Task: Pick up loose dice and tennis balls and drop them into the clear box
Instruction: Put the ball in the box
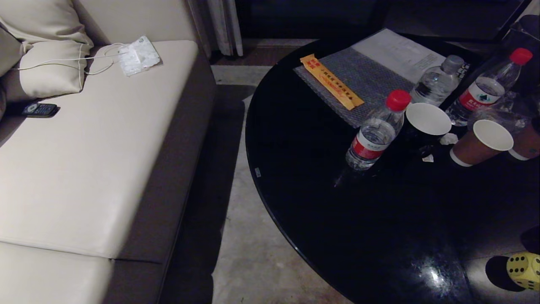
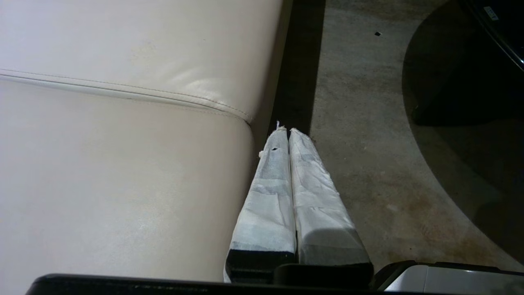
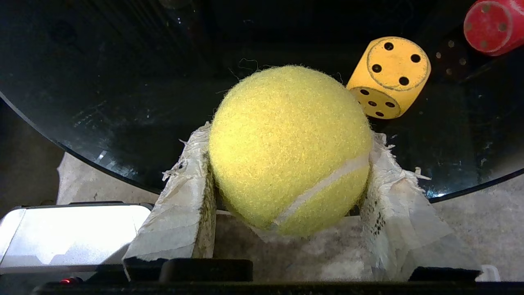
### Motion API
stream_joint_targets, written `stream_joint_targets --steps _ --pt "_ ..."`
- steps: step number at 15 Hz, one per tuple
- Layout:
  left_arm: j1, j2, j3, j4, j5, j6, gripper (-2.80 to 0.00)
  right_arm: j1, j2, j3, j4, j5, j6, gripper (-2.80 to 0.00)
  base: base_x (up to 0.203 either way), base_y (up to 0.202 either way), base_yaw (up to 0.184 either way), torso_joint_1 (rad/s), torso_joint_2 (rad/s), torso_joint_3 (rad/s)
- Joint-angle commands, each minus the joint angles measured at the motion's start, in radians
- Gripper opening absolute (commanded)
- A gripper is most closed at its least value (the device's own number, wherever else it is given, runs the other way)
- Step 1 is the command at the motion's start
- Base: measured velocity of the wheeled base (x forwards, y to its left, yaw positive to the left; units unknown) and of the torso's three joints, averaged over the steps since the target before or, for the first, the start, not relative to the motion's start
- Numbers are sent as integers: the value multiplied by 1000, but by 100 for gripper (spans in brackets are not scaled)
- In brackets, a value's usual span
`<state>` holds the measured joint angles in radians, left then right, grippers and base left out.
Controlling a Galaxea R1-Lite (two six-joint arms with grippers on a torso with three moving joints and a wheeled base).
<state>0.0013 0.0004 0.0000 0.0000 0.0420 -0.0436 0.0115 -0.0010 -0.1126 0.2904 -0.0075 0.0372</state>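
The right gripper (image 3: pixel 286 164) holds a tennis ball (image 3: pixel 288 149), with one taped finger pressed on each side of it. The ball is round, so it has no long side, but its white seam (image 3: pixel 323 184) runs in a slant across the part near the camera. The ball hangs over the edge of the round black worktop (image 3: pixel 123 102), with the grey floor (image 3: pixel 483 213) showing just past that edge. A yellow die (image 3: pixel 389 78) sits on the worktop just beyond the ball. It is tipped, so its four-dot face looks up at the camera and a five-dot face looks down toward the ball. A red die (image 3: pixel 493 26) lies farther off, partly cut by the picture's edge. In the head view, a yellow die (image 1: pixel 524 270) with black dots lies on the worktop, at the bottom right corner. Two water bottles with red caps (image 1: pixel 375 131) (image 1: pixel 489 86) and one with a clear cap (image 1: pixel 438 80) stand upright on the worktop, next to paper cups (image 1: pixel 426 122) (image 1: pixel 483 141). A long orange packet (image 1: pixel 331 81) lies flat on a grey mat (image 1: pixel 363 84), pointing from the far left to the near right. The left gripper (image 2: pixel 290 131) has its white fingers (image 2: pixel 270 184) shut together, holding nothing. It hangs over the dark gap between the cream sofa (image 2: pixel 123 164) and the floor. A remote (image 1: pixel 39 109) and a white cable (image 1: pixel 63 59) lie on the sofa.
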Motion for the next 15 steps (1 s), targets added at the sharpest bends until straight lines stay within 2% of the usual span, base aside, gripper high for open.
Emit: stream_joint_targets --steps 1,15 --pt "0 1 2 0 1 1 -280 1 3 1 3 -1 3 -280 0 0 0 2 2 39" --pt "0 1 2 0 1 1 -280 1 3 1 3 4 -3 -280 0 0 0 3 2 195"
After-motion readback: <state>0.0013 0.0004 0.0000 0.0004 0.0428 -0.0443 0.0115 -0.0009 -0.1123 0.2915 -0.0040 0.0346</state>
